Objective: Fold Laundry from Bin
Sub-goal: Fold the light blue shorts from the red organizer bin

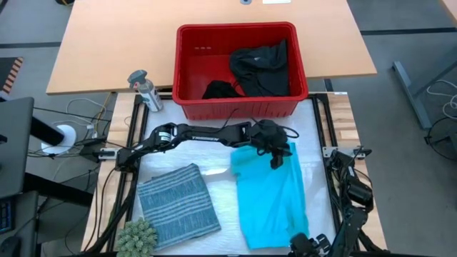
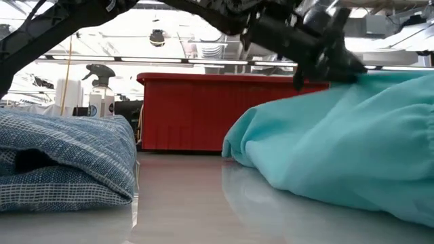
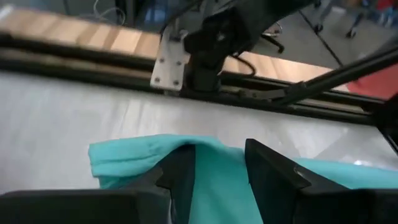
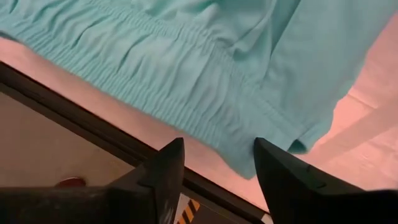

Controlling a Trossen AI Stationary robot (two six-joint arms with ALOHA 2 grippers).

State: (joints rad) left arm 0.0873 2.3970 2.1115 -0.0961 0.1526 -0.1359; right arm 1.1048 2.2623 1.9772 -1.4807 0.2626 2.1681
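A turquoise garment [image 1: 268, 193] lies spread on the white table top, right of centre. My left gripper [image 1: 275, 155] reaches across from the left and is open at the garment's far part. A folded blue-grey striped garment [image 1: 178, 203] rests flat at the near left. Black laundry [image 1: 260, 68] lies inside the red bin [image 1: 187, 64] at the far edge. My right gripper [image 4: 217, 155] is open at the near right, just short of the turquoise garment's gathered waistband [image 4: 186, 93], touching nothing. My left gripper has its two fingers apart at a raised bunch of the turquoise cloth [image 3: 219, 177], near the garment's far right corner. It comes from above, slanting down from the table's left. The cloth rises to the fingers [image 2: 325, 64], and the rest of the garment lies on the table.
A grey spray bottle [image 1: 146, 89] stands left of the bin. A small green plant-like thing [image 1: 136, 237] sits at the near left corner. Black frame rails [image 1: 136, 128] run along both sides of the table top. Bare white surface lies between the two spread garments.
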